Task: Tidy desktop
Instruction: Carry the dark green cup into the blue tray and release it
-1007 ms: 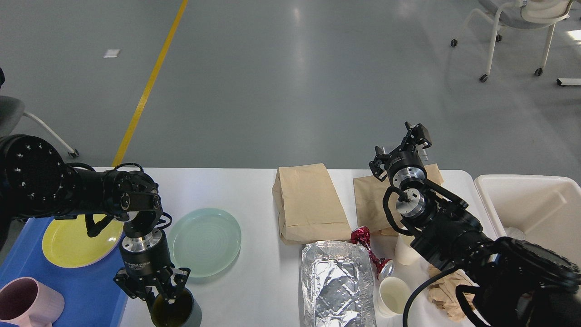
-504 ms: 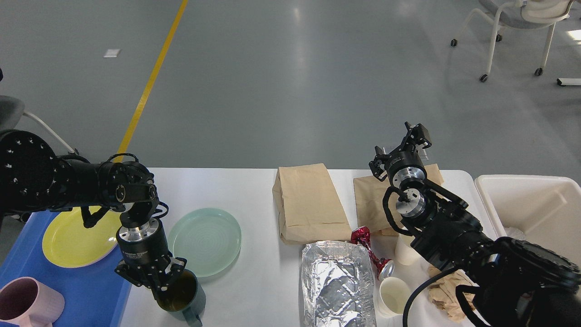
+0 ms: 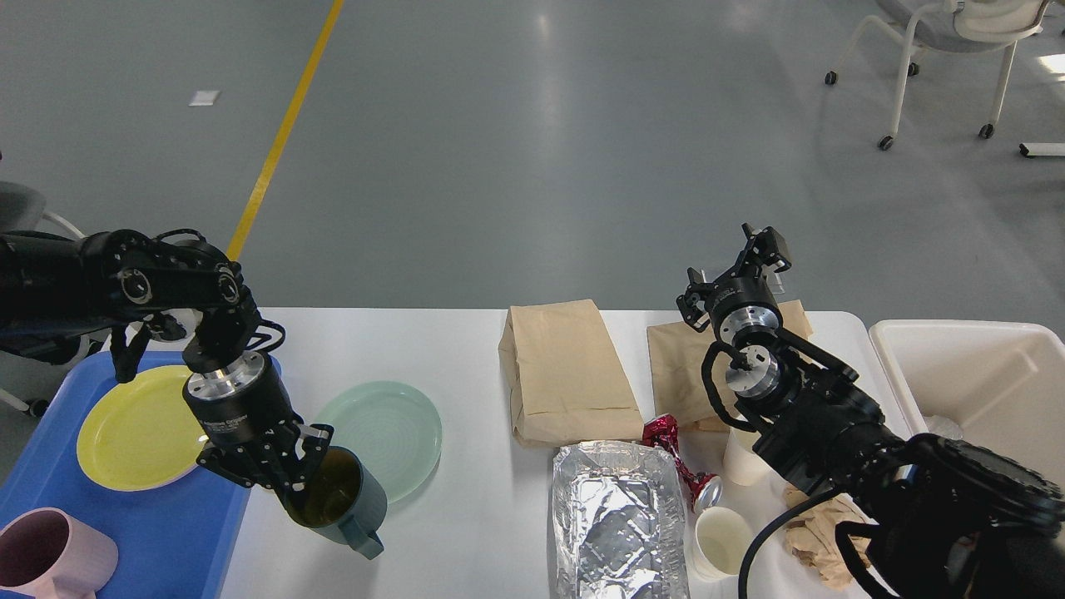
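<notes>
Left gripper [image 3: 291,482] clamped on the rim of a teal mug [image 3: 343,502], held tilted above the surface [image 3: 466,349], likely to carry it left to the blue tray [image 3: 158,532] where the yellow plate [image 3: 133,428] and pink mug [image 3: 50,553] sit. Green plate [image 3: 387,433] lies on the surface just behind the mug. Right gripper [image 3: 753,258] hovers over the far brown bags [image 3: 566,370], fingers apart, idle. Foil bag [image 3: 616,516], red wrapper [image 3: 670,441], paper cups [image 3: 720,541] and crumpled paper [image 3: 819,537] wait near the white bin [image 3: 973,374] at right. The right arm hides part of the second bag and one cup; the pink mug and foil bag are cut off at the near edge.
</notes>
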Robot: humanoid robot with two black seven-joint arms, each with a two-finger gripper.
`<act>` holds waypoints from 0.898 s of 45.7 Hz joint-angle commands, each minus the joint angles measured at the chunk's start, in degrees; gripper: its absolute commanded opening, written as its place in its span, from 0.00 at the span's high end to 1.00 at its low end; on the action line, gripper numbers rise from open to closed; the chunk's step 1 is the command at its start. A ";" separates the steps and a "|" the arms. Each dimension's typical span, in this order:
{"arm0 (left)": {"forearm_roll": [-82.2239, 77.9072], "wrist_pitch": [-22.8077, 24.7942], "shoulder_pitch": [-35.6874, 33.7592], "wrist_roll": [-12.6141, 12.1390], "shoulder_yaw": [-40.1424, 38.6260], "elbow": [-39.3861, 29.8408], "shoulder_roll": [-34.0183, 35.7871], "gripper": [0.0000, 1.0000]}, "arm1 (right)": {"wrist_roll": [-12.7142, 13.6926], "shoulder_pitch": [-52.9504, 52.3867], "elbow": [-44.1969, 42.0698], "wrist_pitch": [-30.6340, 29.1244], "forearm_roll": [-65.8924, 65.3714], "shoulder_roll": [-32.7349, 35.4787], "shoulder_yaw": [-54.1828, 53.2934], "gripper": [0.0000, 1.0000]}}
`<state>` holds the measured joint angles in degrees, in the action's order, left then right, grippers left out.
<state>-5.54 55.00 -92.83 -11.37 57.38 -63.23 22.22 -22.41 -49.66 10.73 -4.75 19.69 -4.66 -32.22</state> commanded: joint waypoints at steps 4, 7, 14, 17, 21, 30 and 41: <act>-0.26 0.00 -1.30 -1.28 -0.25 0.73 5.89 1.00 | 0.00 0.00 0.00 0.00 0.00 0.00 -0.04 0.00; -0.26 0.00 -1.12 -1.20 0.10 1.61 7.56 1.00 | 0.00 0.00 0.00 0.00 0.00 0.00 -0.04 0.00; -0.17 0.00 0.37 -0.49 1.50 6.62 10.82 1.00 | 0.00 0.00 0.00 0.00 0.00 0.00 -0.04 0.00; -0.08 0.00 1.77 -0.49 1.25 7.59 13.62 1.00 | 0.00 0.00 0.00 0.00 0.00 0.00 -0.04 0.00; -0.08 0.00 3.27 -0.49 0.80 7.68 17.23 1.00 | 0.00 0.00 0.08 0.00 0.00 0.00 -0.04 0.00; -0.17 0.00 6.35 -0.58 0.80 7.77 19.79 1.00 | 0.00 0.00 0.00 0.00 0.00 0.00 -0.04 0.00; -0.17 0.00 8.54 -0.49 1.59 7.77 23.47 1.00 | 0.00 0.00 0.08 0.00 0.00 0.00 -0.04 0.00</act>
<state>-5.68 54.99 -85.57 -11.87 58.75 -55.46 43.51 -22.40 -49.66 10.74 -4.75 19.69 -4.66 -32.23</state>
